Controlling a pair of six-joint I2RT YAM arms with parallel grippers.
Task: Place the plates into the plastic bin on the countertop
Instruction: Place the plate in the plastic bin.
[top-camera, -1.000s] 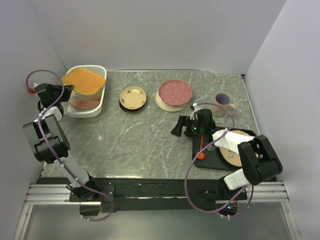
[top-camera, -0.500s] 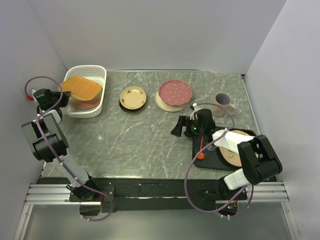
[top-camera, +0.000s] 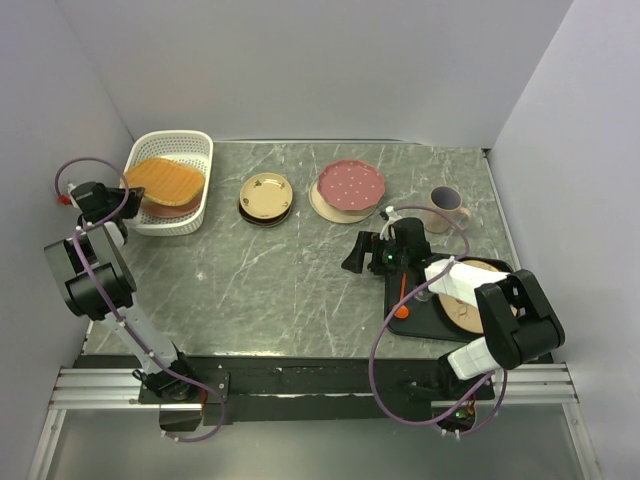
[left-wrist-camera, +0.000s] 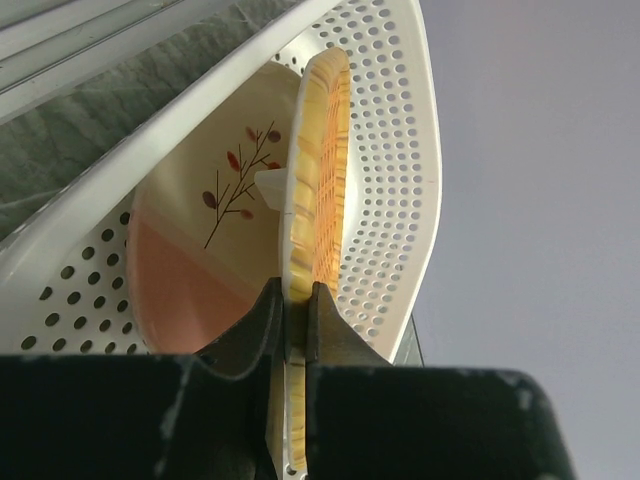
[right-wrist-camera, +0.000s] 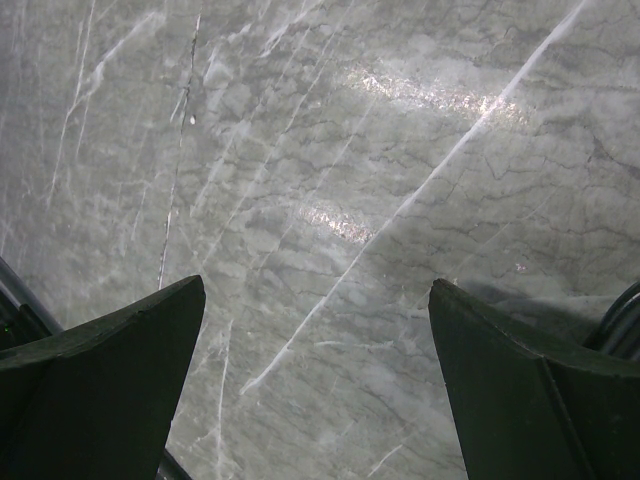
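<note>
Two grippers show here. Your left gripper (left-wrist-camera: 291, 305) is clamped nearly closed on the rim of the orange plate (left-wrist-camera: 322, 170), with only the thickness of the plate between its fingers. The orange plate hangs tilted inside the white bin (left-wrist-camera: 395, 150), just over the sprig plate (left-wrist-camera: 205, 240) that lies on the bin's floor. From above, the held edge is at the bin's left wall, and the bin stands at the far left corner of the countertop (top-camera: 280, 280).

Your right gripper (right-wrist-camera: 315, 330) is spread wide and holds nothing; only bare marble shows between its fingers. It hovers right of the middle of the countertop, just beside the black tray (top-camera: 410, 318).

Farther back, a small tan plate (top-camera: 265, 195) sits on a dark one, a polka-dot plate (top-camera: 351, 183) stands to the right of it, and a mug (top-camera: 445, 207) stands beyond that.
</note>
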